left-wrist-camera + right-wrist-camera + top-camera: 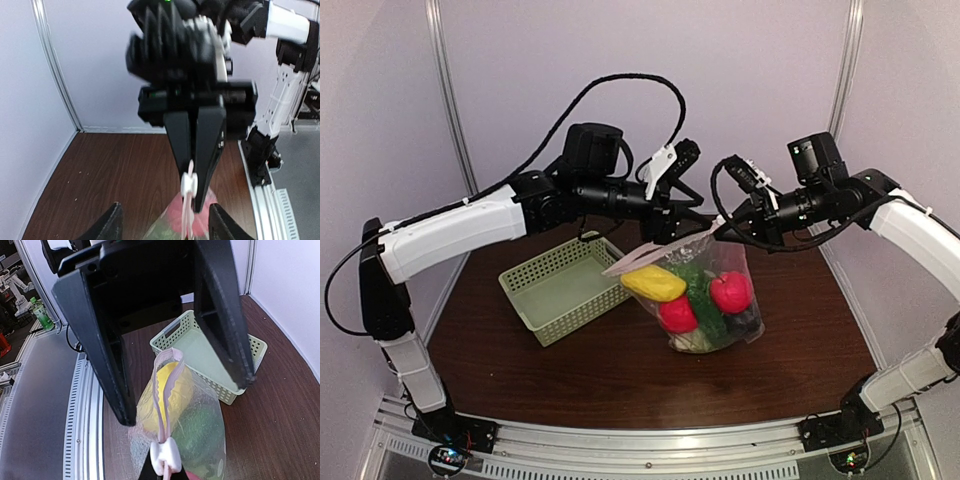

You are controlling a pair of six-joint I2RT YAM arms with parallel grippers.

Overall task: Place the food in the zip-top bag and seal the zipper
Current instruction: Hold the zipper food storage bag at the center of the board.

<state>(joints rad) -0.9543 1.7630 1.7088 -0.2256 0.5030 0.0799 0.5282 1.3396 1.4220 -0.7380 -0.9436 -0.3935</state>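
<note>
The zip-top bag (715,300) hangs over the table with the food inside: a yellow piece (653,283), two red fruits (731,291), green pieces (703,305). My right gripper (720,232) is shut on the pink zipper (164,405) beside its white slider (165,456). Beyond the slider the zipper gapes, and the yellow piece (172,390) shows through the gap. My left gripper (675,222) is open, with its fingers (112,370) on either side of the bag's mouth and apart from it. In the left wrist view the right gripper (192,192) pinches the strip above a red fruit (175,215).
An empty pale green lattice basket (525,290) sits on the brown table left of the bag, close behind it in the right wrist view (240,352). White walls enclose the table on the left, back and right. The metal rail runs along the near edge (640,445).
</note>
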